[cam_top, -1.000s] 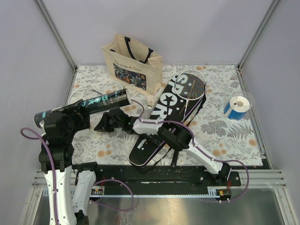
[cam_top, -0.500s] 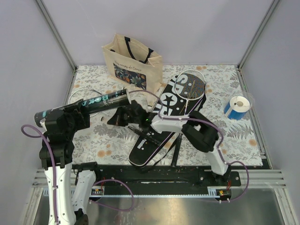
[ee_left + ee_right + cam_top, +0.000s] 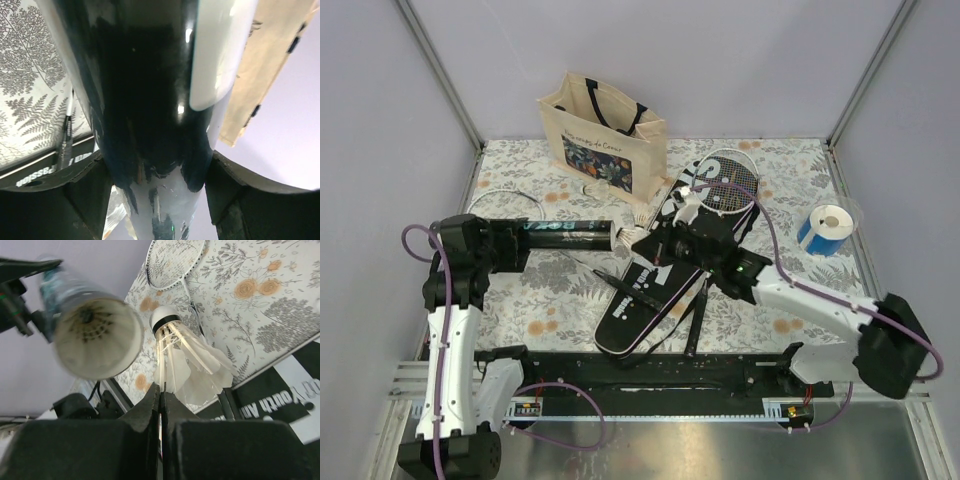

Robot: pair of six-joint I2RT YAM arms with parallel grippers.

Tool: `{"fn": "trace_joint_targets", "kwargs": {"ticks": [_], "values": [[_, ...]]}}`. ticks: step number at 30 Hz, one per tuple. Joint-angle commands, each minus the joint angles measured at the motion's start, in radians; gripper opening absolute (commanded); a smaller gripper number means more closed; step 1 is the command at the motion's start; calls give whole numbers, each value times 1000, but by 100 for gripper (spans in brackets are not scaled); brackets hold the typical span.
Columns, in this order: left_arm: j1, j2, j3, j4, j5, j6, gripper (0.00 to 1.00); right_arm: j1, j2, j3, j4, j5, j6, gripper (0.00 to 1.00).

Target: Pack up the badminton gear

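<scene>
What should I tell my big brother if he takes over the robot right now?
The left gripper is shut on the tube, held level over the table. The right gripper is shut on a shuttlecock, just beside the tube's open end, not inside yet.
One racket lies on the cover; the other racket lies on the table's left side. Neither is packed.
Left: push the shuttlecock in, add the two loose ones by the tote bag, then put both rackets in the cover.

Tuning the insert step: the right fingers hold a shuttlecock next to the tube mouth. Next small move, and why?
Probably nudge the right gripper sideways until the cork of the shuttlecock centres on the open mouth of the tube, before pushing in. In the right wrist view the cork sits beside the rim, not facing the opening.
</scene>
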Motion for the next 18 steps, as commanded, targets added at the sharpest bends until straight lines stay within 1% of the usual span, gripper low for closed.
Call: {"fn": "trace_joint_targets", "kwargs": {"ticks": [1, 7, 12, 15, 18], "values": [[0, 35, -10, 145, 116, 138, 25, 3, -200, -79, -148, 59, -188, 0], [0, 51, -5, 172, 112, 201, 25, 3, -398, -126, -332, 89, -257, 0], [0, 52, -7, 189, 110, 215, 25, 3, -469, -124, -330, 35, -257, 0], [0, 54, -16, 194, 124, 213, 25, 2, -469, -115, -304, 1, -247, 0], [-1, 57, -37, 217, 170, 197, 25, 5, -437, -96, -271, -46, -227, 0]]}}
